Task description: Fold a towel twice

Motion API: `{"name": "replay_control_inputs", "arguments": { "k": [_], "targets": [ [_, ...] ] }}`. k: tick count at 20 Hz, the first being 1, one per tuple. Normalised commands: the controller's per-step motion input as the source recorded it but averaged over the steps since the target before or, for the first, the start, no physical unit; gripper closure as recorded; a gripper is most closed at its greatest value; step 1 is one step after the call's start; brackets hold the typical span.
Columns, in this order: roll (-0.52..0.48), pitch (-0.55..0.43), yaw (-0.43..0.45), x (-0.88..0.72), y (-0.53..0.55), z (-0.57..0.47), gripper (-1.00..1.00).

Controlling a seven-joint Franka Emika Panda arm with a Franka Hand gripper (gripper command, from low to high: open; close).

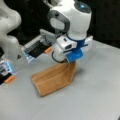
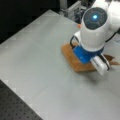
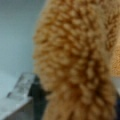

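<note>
From my remote station I saw a pale grey tabletop [image 1: 95, 95] filling both front views. In a front view, a grey box-like device [image 1: 37, 46] with blue-lit edges and an orange tab [image 1: 48, 50] lay at the left. A dark perforated board [image 2: 15, 106] bordered the tabletop at bottom left.

White arm head with blue-lit cap [image 2: 95, 27] low over the towel [image 2: 75, 61], towel hanging from gripper down to grey table [image 2: 37, 55], tool [image 2: 101, 65] to towel's left, dark perforated board [image 2: 15, 107] bottom left.
</note>
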Motion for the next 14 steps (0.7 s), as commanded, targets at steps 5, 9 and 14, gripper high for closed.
{"name": "replay_control_inputs", "arguments": {
  "k": [5, 9, 14],
  "targets": [
    [0.13, 0.023, 0.147, -0.32, -0.54, 0.02, 1.0],
    [0.079, -0.037, 0.14, -0.39, -0.59, -0.03, 1.0],
    [0.003, -0.151, 0.119, -0.41, -0.47, -0.16, 1.0]
  ]
}}
